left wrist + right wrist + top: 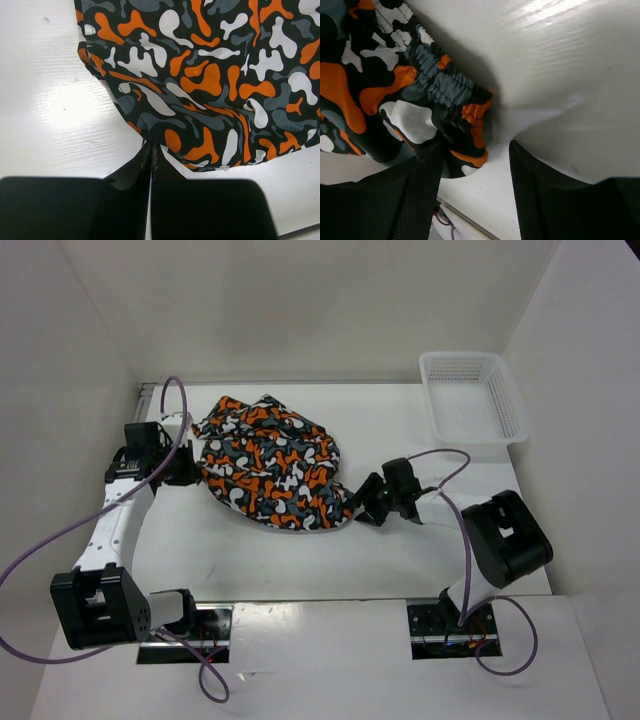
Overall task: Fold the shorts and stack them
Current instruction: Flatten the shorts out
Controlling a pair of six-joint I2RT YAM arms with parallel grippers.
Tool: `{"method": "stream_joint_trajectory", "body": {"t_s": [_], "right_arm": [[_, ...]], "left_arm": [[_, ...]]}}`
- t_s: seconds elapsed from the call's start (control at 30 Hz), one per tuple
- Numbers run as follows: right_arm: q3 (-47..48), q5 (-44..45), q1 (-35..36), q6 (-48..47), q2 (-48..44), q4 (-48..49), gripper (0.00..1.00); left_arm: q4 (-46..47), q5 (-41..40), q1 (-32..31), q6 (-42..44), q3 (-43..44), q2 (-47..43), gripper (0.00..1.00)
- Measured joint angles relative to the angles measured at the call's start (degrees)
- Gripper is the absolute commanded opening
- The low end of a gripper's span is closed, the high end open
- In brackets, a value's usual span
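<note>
One pair of shorts (270, 465) only, bunched in a loose heap left of centre on the white worktop (400, 440), not yet folded. Printed in orange, black, grey and white blotches.

One white mesh basket (472, 395), at the far right corner, well apart from the heap.

Two arms, one at each side of the fabric: left arm (125, 510) along the worktop's left edge, right arm (500, 540) reaching in from the right.

Bare worktop between heap and basket, and in front of the heap toward the arm bases. Little room on the left, with the side wall close beside the left arm.

Left jaws pressed together to a hairline slit, tips pinching the hem of the shorts (210, 75) at the heap's left edge.

Right jaws moderately apart, set around the gathered elastic waistband corner of the shorts (385, 95) at the heap's near right end. One finger (420, 190) touching the fabric, the other (540, 190) clear of it, with bare worktop in the gap.
</note>
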Motion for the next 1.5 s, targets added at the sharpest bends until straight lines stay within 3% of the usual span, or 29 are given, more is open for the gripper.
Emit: {"method": "stream_joint_trajectory", "body": {"t_s": [0.1,0.17,0.2,0.23,0.33,0.57,0.8,1.0,1.27,1.5], "right_arm": [[0.0,-1.0,0.0,0.6,1.4,3.0,0.55],[0.0,-1.2,0.0,0.7,2.4,4.9,0.39],[0.1,-1.2,0.0,0.7,3.1,5.2,0.22],[0.4,-1.2,0.0,0.6,3.8,5.2,0.15],[1.9,0.5,0.0,0.8,4.7,3.2,0.03],[15.4,9.3,-0.6,-2.8,-3.4,-10.6,0.01],[42.3,13.6,-7.4,-10.9,-4.1,-20.4,0.0],[55.2,15.9,-10.1,-18.1,-5.4,-28.7,0.0],[66.4,15.0,-8.5,-25.7,-10.8,-38.0,0.0],[76.6,13.0,-8.5,-29.6,-14.5,-46.3,0.0]], "left_arm": [[-0.2,0.2,0.0,0.0,0.0,0.0,0.0],[-0.3,0.2,0.0,0.0,0.1,0.0,0.0],[-0.4,0.2,0.0,0.0,0.2,0.0,0.0],[-0.5,0.4,0.1,0.0,0.3,0.0,0.0],[-1.0,1.0,0.5,0.0,1.3,0.0,0.0],[-1.3,5.8,1.7,0.0,10.7,1.6,0.0],[1.5,14.0,1.7,-0.1,34.7,16.7,0.0],[0.9,19.2,4.6,-0.1,50.0,17.6,0.0],[3.2,26.8,10.3,-0.3,53.3,9.2,0.0],[5.9,27.8,10.9,-0.5,56.9,4.4,0.0]]}}
